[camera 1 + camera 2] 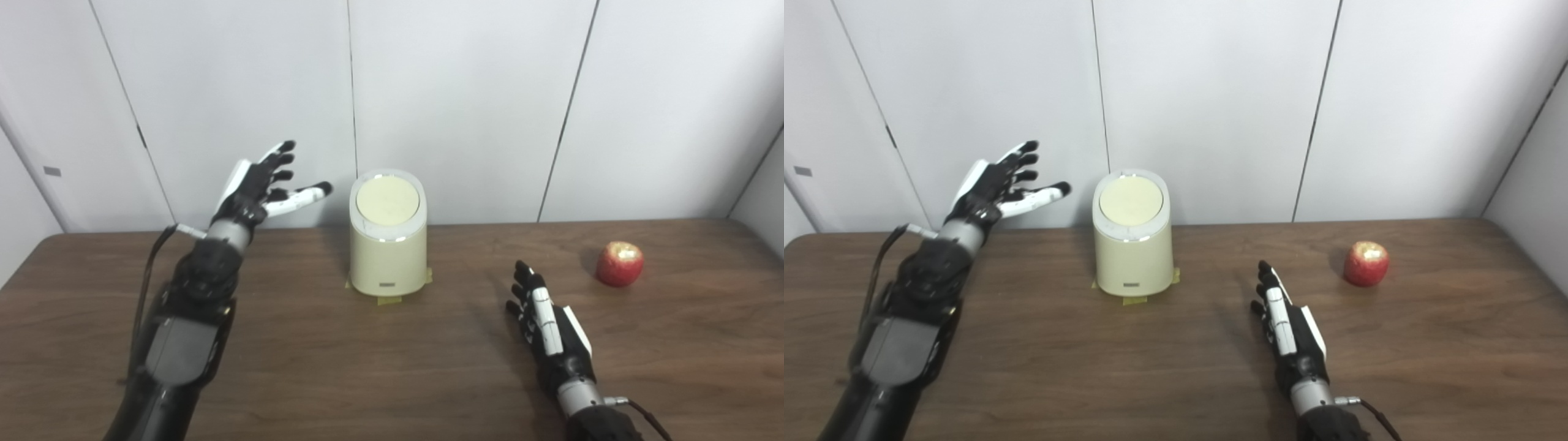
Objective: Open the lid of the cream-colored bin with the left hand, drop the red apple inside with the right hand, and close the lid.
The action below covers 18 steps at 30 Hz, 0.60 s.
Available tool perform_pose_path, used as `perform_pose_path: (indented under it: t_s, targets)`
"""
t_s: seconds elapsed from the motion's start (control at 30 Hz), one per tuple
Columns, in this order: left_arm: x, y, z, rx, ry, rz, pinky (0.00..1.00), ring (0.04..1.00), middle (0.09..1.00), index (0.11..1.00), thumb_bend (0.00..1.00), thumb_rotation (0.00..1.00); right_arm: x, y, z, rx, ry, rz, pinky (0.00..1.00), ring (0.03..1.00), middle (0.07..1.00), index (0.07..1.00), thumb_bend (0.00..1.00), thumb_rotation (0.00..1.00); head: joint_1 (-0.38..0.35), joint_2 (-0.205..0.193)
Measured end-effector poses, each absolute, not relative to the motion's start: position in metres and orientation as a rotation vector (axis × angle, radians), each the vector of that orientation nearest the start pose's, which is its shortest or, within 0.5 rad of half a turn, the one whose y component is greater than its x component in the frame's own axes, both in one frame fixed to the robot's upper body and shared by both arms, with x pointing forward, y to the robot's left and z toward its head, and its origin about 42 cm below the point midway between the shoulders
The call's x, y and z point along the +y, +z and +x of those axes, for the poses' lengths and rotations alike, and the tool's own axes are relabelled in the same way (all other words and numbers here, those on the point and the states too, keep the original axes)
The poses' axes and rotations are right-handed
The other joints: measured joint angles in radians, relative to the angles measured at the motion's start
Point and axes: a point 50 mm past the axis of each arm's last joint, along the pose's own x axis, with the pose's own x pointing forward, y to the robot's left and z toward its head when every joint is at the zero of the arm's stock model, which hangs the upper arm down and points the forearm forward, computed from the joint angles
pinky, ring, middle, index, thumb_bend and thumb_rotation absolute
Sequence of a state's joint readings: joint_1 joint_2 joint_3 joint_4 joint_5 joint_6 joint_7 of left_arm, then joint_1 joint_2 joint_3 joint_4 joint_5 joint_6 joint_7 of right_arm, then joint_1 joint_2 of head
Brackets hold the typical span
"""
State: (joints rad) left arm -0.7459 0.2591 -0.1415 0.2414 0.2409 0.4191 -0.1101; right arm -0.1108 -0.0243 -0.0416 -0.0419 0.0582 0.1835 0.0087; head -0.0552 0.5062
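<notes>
The cream-colored bin (388, 245) stands at the back middle of the brown table (367, 367), taped down at its base, with its round lid (388, 201) lying flat and shut. My left hand (260, 187) is raised to the left of the bin at lid height, open with fingers spread, not touching it. The red apple (620, 263) rests on the table at the right. My right hand (545, 324) lies low over the table, fingers stretched forward and empty, a short way left of and nearer than the apple.
A white panelled wall (465, 92) rises directly behind the bin along the table's far edge. Yellow tape (390, 299) shows under the bin's base. Cables trail from both wrists.
</notes>
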Motion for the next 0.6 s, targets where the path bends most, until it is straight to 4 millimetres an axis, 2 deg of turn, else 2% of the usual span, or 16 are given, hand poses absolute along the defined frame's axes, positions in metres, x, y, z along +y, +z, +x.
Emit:
perform_pose_path:
  t_s: [0.23, 0.33, 0.43, 0.57, 0.6]
  targets:
    - [0.195, 0.302, 0.518, -0.041, -0.201, 0.621, 0.81, 0.913, 0.964, 0.984, 0.88, 0.22, -0.219, 0.127, 0.320, 0.033, -0.002, 0.042, 0.94, 0.977, 0.985, 0.965, 0.53, 1.00, -0.002, -0.002]
    - [0.188, 0.316, 0.528, -0.033, -0.234, 0.636, 0.88, 0.938, 0.977, 0.997, 0.89, 0.19, -0.219, 0.127, 0.320, 0.031, -0.004, 0.042, 0.94, 0.978, 0.985, 0.964, 0.54, 1.00, -0.002, -0.003]
    - [0.179, 0.332, 0.535, -0.026, -0.274, 0.649, 0.94, 0.962, 0.992, 1.000, 0.90, 0.11, -0.219, 0.127, 0.320, 0.031, -0.008, 0.043, 0.94, 0.976, 0.982, 0.961, 0.55, 1.00, -0.002, -0.003]
    - [0.164, 0.347, 0.539, -0.021, -0.317, 0.688, 0.91, 0.979, 1.000, 0.997, 0.91, 0.04, -0.218, 0.127, 0.320, 0.031, -0.012, 0.051, 0.94, 0.975, 0.979, 0.959, 0.54, 1.00, -0.003, -0.002]
    - [0.159, 0.349, 0.540, -0.025, -0.320, 0.729, 0.90, 0.981, 1.000, 0.988, 0.92, 0.04, -0.218, 0.127, 0.320, 0.031, -0.013, 0.052, 0.94, 0.975, 0.978, 0.959, 0.55, 1.00, -0.003, -0.002]
